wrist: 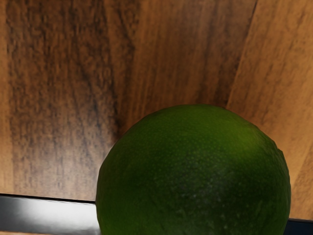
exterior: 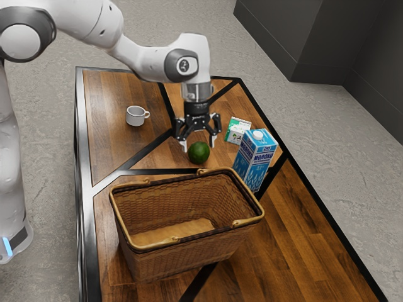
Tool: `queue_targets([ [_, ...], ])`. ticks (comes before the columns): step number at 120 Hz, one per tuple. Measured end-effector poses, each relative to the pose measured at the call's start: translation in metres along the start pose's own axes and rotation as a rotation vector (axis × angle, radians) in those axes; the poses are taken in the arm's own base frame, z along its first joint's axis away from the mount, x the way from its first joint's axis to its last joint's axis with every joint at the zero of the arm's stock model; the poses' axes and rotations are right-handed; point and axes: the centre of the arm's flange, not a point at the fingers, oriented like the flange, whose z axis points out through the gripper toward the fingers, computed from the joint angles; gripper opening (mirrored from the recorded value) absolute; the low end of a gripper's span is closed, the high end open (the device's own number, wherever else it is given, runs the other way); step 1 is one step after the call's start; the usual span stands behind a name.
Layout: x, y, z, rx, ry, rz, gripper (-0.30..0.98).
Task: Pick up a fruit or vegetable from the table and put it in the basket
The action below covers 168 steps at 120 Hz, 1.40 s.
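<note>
Wicker basket [exterior: 189,255] nearest the camera, lower middle of the exterior view, upright on the wood table [exterior: 315,233], handles folded down along its rim; pale brown floor inside. Green fruit [exterior: 199,153], roundish, sits on the table in the middle of the frame, just beyond the basket's far rim and outside it. Gripper [exterior: 199,144] is right above the fruit, pointing down, fingers spread wide, one toward the exterior view's left of the fruit and one toward its right; nothing gripped. Arm [exterior: 141,47], white, comes in from upper left and bends down at upper middle. Blue and white milk carton [exterior: 247,165], upright, white cap [exterior: 258,134], right of centre, near the basket's far right corner; can't tell if they touch. Smaller green and white carton [exterior: 237,128] just behind it, partly hidden. White mug [exterior: 135,116] upper left of centre, upright, handle toward the exterior view's right, well apart from the fruit. Dark cabinet-like block [exterior: 334,38] upper right, past the table. Wrist view: the fruit close under the hand, smooth dark green skin with a lighter yellowish patch, wood grain and a shiny metal strip [wrist: 49,214] by it.
</note>
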Motion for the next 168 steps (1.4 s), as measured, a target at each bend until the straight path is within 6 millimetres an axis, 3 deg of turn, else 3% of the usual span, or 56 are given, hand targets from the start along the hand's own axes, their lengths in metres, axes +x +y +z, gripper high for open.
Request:
queue_targets([
  [32,0.007,-0.005,0.020,0.010,-0.035,-0.020,0.69],
  [73,0.019,-0.016,0.020,-0.009,-0.052,-0.043,0.68],
  [93,0.014,-0.016,0.020,-0.016,-0.065,-0.050,0.43],
  [106,0.006,-0.017,0.009,-0.033,-0.065,-0.052,0.39],
  [113,-0.022,-0.033,-0.032,-0.096,-0.044,0.007,0.37],
  [121,-0.083,-0.085,-0.079,-0.177,-0.006,0.130,0.39],
  [127,-0.132,-0.117,-0.085,-0.194,0.029,0.217,0.39],
  [134,-0.179,-0.134,-0.076,-0.183,0.047,0.277,0.39],
  [142,-0.224,-0.135,-0.069,-0.172,0.047,0.307,0.38],
  [152,-0.273,-0.114,-0.068,-0.167,0.024,0.321,0.38],
  [164,-0.306,-0.099,-0.063,-0.163,0.005,0.301,0.39],
  [168,-0.313,-0.097,-0.061,-0.162,0.000,0.288,0.47],
])
